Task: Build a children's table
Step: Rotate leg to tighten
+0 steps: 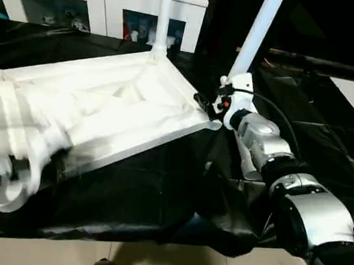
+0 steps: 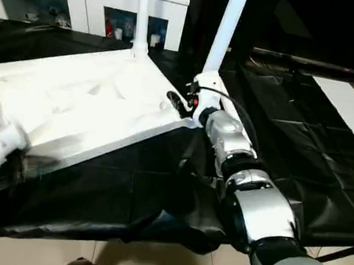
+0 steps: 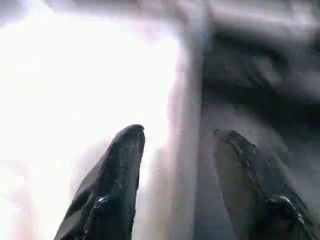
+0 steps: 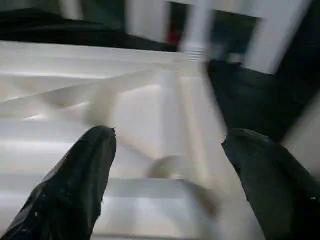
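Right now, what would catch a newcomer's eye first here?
The big white table top lying upside down on the black-draped work table, ribs showing. Two white legs already rise from its right-hand corners. The right gripper, fingers open, hovers at the nearer of those corners.

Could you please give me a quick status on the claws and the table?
Right claw open at tabletop corner. Left claw astride the tabletop's edge. Two legs standing in right-hand sockets. Nothing in the way.
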### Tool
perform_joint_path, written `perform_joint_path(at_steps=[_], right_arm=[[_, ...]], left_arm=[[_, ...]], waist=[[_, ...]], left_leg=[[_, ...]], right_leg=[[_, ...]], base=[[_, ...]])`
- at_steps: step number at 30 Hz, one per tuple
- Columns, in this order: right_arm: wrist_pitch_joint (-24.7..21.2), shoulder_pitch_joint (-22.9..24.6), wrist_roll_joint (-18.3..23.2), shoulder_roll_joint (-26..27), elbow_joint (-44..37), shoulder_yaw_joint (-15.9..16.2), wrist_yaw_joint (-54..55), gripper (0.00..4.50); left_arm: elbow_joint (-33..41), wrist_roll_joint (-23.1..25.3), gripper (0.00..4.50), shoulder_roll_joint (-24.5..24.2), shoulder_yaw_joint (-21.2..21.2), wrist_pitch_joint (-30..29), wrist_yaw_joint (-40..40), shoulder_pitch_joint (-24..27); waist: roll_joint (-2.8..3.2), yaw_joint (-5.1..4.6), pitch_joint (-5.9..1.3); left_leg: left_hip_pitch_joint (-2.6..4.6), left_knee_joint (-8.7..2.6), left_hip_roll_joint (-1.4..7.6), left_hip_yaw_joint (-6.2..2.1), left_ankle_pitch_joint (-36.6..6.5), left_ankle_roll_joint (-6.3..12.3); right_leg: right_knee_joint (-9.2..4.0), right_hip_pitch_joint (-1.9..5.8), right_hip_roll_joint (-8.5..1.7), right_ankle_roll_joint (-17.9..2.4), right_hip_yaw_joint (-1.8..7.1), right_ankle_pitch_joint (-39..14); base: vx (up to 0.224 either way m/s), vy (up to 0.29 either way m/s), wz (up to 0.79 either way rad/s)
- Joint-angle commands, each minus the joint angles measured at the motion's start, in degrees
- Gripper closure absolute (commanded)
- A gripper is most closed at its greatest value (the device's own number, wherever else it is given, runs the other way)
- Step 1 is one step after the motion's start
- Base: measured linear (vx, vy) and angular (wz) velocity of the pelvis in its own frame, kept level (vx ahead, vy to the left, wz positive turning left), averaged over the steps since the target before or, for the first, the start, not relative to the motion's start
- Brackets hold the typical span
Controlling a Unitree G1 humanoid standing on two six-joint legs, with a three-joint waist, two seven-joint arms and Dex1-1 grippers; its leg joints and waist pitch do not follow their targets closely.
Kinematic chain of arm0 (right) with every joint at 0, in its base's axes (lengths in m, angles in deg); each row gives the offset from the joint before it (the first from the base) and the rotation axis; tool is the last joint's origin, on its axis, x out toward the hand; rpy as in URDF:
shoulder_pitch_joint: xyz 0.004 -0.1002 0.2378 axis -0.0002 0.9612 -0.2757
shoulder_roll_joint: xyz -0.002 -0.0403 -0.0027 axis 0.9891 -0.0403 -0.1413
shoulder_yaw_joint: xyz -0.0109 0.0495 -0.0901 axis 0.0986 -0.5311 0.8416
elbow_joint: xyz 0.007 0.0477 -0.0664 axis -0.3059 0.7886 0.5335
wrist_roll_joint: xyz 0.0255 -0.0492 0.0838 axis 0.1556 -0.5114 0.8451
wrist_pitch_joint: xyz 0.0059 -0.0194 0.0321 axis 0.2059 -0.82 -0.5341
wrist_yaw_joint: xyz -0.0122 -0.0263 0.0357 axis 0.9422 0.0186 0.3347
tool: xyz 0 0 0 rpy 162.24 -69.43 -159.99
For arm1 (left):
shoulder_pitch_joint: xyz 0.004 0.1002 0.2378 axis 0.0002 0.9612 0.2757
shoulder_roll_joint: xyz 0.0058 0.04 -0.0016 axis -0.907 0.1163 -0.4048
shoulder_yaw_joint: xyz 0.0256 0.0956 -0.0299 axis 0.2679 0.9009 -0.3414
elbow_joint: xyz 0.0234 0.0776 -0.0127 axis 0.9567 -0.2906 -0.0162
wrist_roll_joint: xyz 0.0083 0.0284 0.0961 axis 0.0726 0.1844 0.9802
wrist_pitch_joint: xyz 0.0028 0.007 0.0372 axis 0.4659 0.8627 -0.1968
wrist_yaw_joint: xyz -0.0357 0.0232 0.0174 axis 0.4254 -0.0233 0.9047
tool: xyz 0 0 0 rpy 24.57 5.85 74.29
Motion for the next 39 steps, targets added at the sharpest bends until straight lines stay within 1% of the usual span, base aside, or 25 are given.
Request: perform_joint_path(at_steps=[1, 3, 6, 7, 8, 9, 10, 11, 12, 13, 14, 17, 18, 19, 23, 26, 27, 28, 30, 32, 34, 35, 36, 38, 39], right_arm=[[0.6, 2.2, -0.61, -0.34, -2.45, 1.39, -2.99, 0.62], [1.11, 2.59, -0.76, -0.14, -2.52, 1.7, -3.28, 0.62], [-0.02, 6.55, -1.76, 0.17, -6.35, 2.54, -0.49, 0.62], [-0.81, 7.73, -2.15, 0.1, -7.68, 2.71, 1.07, 0.62], [-1.75, 8.73, -2.3, -0.02, -8.85, 2.57, 2.07, 0.62], [-1.75, 8.73, -2.3, -0.02, -8.85, 2.57, 2.07, 0.62], [-4.69, 11.31, -2.5, -0.49, -12.28, 1.97, 5.35, 0.62], [-4.69, 11.31, -2.5, -0.49, -12.28, 1.97, 5.35, 0.62], [-7.13, 13.68, -3.01, -0.84, -15.37, 1.08, 8.13, 0.62], [-7.85, 14.5, -3.22, -0.95, -16.38, 0.78, 9.15, 0.62], [-8.75, 15.48, -3.3, -1.06, -17.56, 0.56, 9.83, 0.62], [-10.49, 17.7, -3.56, -1.25, -19.41, 0.77, 10.49, 0.62], [-10.49, 17.7, -3.56, -1.25, -19.41, 0.77, 10.49, 0.62], [-11.37, 18.87, -4.49, -1.35, -20.09, 1.53, 11.37, 0.62], [-12.59, 19.49, -5.92, -0.96, -19.75, 2.82, 12.57, 0.62], [-14.21, 20.1, -7.11, -0.21, -20.58, 4.43, 12.83, 0.62], [-13.95, 19.92, -7.41, 0.08, -20.19, 4.77, 12.82, 0.62], [-13.16, 19.13, -7.72, 0.6, -18.73, 4.98, 12.97, 0.62], [-12.29, 17.71, -7.91, 1.4, -16.51, 4.85, 13.16, 0.62], [-12.04, 17.09, -8.06, 1.8, -15.65, 4.62, 13.13, 0.62], [-11.51, 16.12, -8.21, 2.29, -14.08, 4.66, 12.78, 0.62], [-11.17, 15.58, -8.4, 2.52, -13.08, 4.86, 12.73, 0.62], [-10.95, 15.23, -8.54, 2.67, -12.44, 5.01, 12.73, 0.62], [-9.99, 13.61, -9.16, 3.53, -9.62, 5.35, 12.79, 0.62], [-9.99, 13.61, -9.16, 3.53, -9.62, 5.35, 12.79, 0.62]], left_arm=[[-3.17, 0.4, 2.02, -0.23, -3.19, 1.37, 3.64, -0.67], [-4.19, 0.97, 2.02, -0.49, -3.7, 1.73, 4.69, -0.97], [-10.8, 7.62, 2.02, -1.87, -5.15, 3.46, 14.68, -1.78], [-12.68, 9.17, 2.02, -2.06, -5.51, 4.05, 17.36, -2.09], [-14.2, 10.05, 2.02, -1.71, -6.3, 3.56, 20.21, -2.64], [-14.2, 10.05, 2.02, -1.71, -6.3, 3.56, 20.21, -2.64], [-17.73, 12.91, 2.02, -2.34, -6.45, 2.63, 25.11, -3.04], [-17.73, 12.91, 2.02, -2.34, -6.45, 2.63, 25.11, -3.04], [-21.3, 15.89, 2.02, -3.7, -5.41, 4.0, 27.58, -2.68], [-22.6, 16.92, 2.02, -4.26, -4.87, 5.07, 28.14, -2.45], [-23.76, 17.16, 2.02, -4.43, -4.72, 5.77, 28.35, -2.42], [-26.71, 17.58, 2.02, -5.14, -3.25, 7.08, 27.26, -2.26], [-26.71, 17.58, 2.02, -5.14, -3.25, 7.08, 27.26, -2.26], [-29.75, 19.0, 2.02, -5.9, -1.19, 8.59, 26.79, -2.63], [-34.93, 21.83, 2.02, -7.34, 2.32, 10.29, 25.86, -3.59], [-37.79, 23.96, 2.02, -8.73, 5.49, 10.94, 23.11, -3.85], [-38.3, 24.62, 2.02, -9.19, 6.37, 11.02, 22.34, -3.84], [-38.69, 25.07, 2.02, -9.72, 7.4, 11.35, 20.7, -3.61], [-38.77, 24.82, 2.02, -10.09, 8.15, 12.74, 18.05, -3.05], [-38.35, 23.92, 2.02, -10.32, 8.56, 12.96, 16.37, -2.61], [-37.36, 23.22, 2.02, -10.98, 9.57, 14.21, 13.57, -1.9], [-36.85, 22.78, 2.02, -11.22, 9.79, 14.02, 12.66, -1.68], [-36.56, 22.49, 2.02, -11.37, 9.91, 13.8, 12.12, -1.56], [-34.69, 21.51, 2.02, -12.89, 11.46, 15.53, 6.04, -0.38], [-34.69, 21.51, 2.02, -12.89, 11.46, 15.53, 6.04, -0.38]], waist=[[1.94, -0.38, -3.5], [1.85, -0.56, -3.54], [2.22, -0.58, -3.66], [2.16, -0.55, -3.55], [2.21, -0.54, -3.69], [2.23, -0.5, -3.68], [2.44, -0.37, -3.67], [2.37, -0.35, -3.66], [2.6, -0.21, -3.6], [2.38, -0.13, -3.56], [2.55, 0.01, -3.59], [2.61, 0.46, -3.57], [2.8, 0.57, -3.5], [2.91, 0.65, -3.55], [3.01, 0.57, -3.42], [2.98, 0.45, -3.38], [3.14, 0.43, -3.46], [3.24, 0.44, -3.53], [2.99, 0.44, -3.52], [3.2, 0.53, -3.61], [3.26, 0.54, -3.56], [3.1, 0.6, -3.49], [3.14, 0.61, -3.51], [3.31, 0.59, -3.41], [3.31, 0.61, -3.29]], left_leg=[[0.58, -3.66, 0.66, 0.07, -7.35, -0.47], [0.71, -3.54, 0.67, 0.17, -6.94, -0.33], [1.03, -3.51, 0.76, 0.22, -6.1, 0.1], [1.06, -3.54, 0.77, 0.2, -5.99, 0.11], [1.18, -3.57, 0.77, 0.12, -5.78, -0.17], [1.35, -3.59, 0.81, 0.11, -6.13, -0.29], [1.33, -3.65, 0.82, 0.07, -6.63, -0.69], [1.42, -3.59, 0.8, 0.13, -6.61, -0.78], [1.56, -3.67, 0.77, 0.01, -7.15, -0.8], [1.52, -3.73, 0.73, 0.0, -7.64, -0.94], [1.67, -3.8, 0.8, -0.07, -8.4, -1.24], [1.84, -3.87, 0.84, -0.01, -9.71, -1.77], [1.83, -3.98, 0.82, -0.03, -10.35, -2.0], [1.79, -4.02, 0.85, -0.15, -10.86, -2.26], [1.94, -4.26, 0.75, -0.3, -13.42, -2.79], [1.93, -4.33, 0.84, -0.4, -13.85, -2.86], [1.9, -4.35, 0.94, -0.47, -13.8, -2.96], [1.97, -4.31, 1.0, -0.41, -13.29, -2.93], [2.01, -4.27, 1.01, -0.32, -12.41, -2.72], [2.05, -4.22, 1.03, -0.24, -11.93, -2.71], [2.05, -4.27, 1.01, -0.16, -11.19, -2.74], [2.09, -4.31, 1.01, -0.15, -11.8, -2.77], [2.08, -4.35, 1.01, -0.17, -12.83, -2.98], [2.21, -4.49, 1.14, -0.29, -14.47, -3.39], [2.21, -4.55, 1.21, -0.3, -15.28, -3.61]], right_leg=[[-3.12, 3.19, -3.8, -11.57, 2.97, 3.04], [-3.08, 3.09, -3.82, -11.32, 3.07, 2.91], [-3.09, 2.88, -3.68, -11.6, 3.04, 3.99], [-3.21, 2.87, -3.63, -10.99, 3.06, 4.19], [-3.14, 2.97, -3.63, -10.82, 3.03, 4.09], [-3.2, 2.81, -3.76, -11.05, 3.02, 3.76], [-3.25, 2.9, -3.77, -11.2, 3.0, 3.31], [-3.24, 2.8, -3.7, -11.14, 3.03, 3.71], [-3.4, 2.74, -3.6, -10.71, 2.97, 3.11], [-3.45, 2.78, -3.71, -10.12, 3.04, 2.12], [-3.53, 2.67, -3.83, -9.94, 3.02, 0.99], [-3.66, 2.45, -3.94, -10.24, 3.05, 0.3], [-3.73, 2.37, -3.96, -10.39, 3.02, -0.07], [-3.71, 2.45, -4.08, -10.46, 3.0, -0.58], [-4.09, 2.38, -4.19, -10.02, 3.04, -3.64], [-4.2, 2.35, -4.38, -9.89, 3.15, -4.95], [-4.07, 2.42, -4.52, -10.07, 3.17, -4.77], [-4.01, 2.31, -4.52, -10.42, 3.17, -3.53], [-3.79, 2.26, -4.53, -11.17, 3.15, -1.81], [-3.72, 2.27, -4.61, -11.57, 3.2, -1.05], [-3.51, 2.19, -4.36, -11.94, 3.06, 1.29], [-3.57, 2.14, -4.4, -11.9, 3.04, 0.67], [-3.61, 2.18, -4.52, -11.83, 3.07, -0.76], [-3.81, 2.07, -4.68, -11.63, 3.11, -3.09], [-3.93, 1.95, -4.74, -11.55, 3.16, -4.02]], base=[[0.0, 0.0, 0.0], [0.0, 0.0, 0.0], [0.0, 0.0, 0.0], [0.0, 0.0, 0.0], [0.0, 0.0, 0.0], [0.0, 0.0, 0.0], [0.0, 0.0, 0.0], [0.0, 0.0, 0.0], [0.0, 0.0, 0.0], [0.0, 0.0, 0.0], [0.0, 0.0, 0.0], [0.0, 0.0, 0.0], [0.0, 0.0, 0.0], [0.0, 0.0, 0.0], [0.0, 0.0, 0.0], [0.0, 0.0, 0.0], [0.0, 0.0, 0.0], [0.0, 0.0, 0.0], [0.0, 0.0, 0.0], [0.0, 0.0, 0.0], [0.0, 0.0, 0.0], [0.0, 0.0, 0.0], [0.0, 0.0, 0.0], [0.0, 0.0, 0.0], [0.0, 0.0, 0.0]])
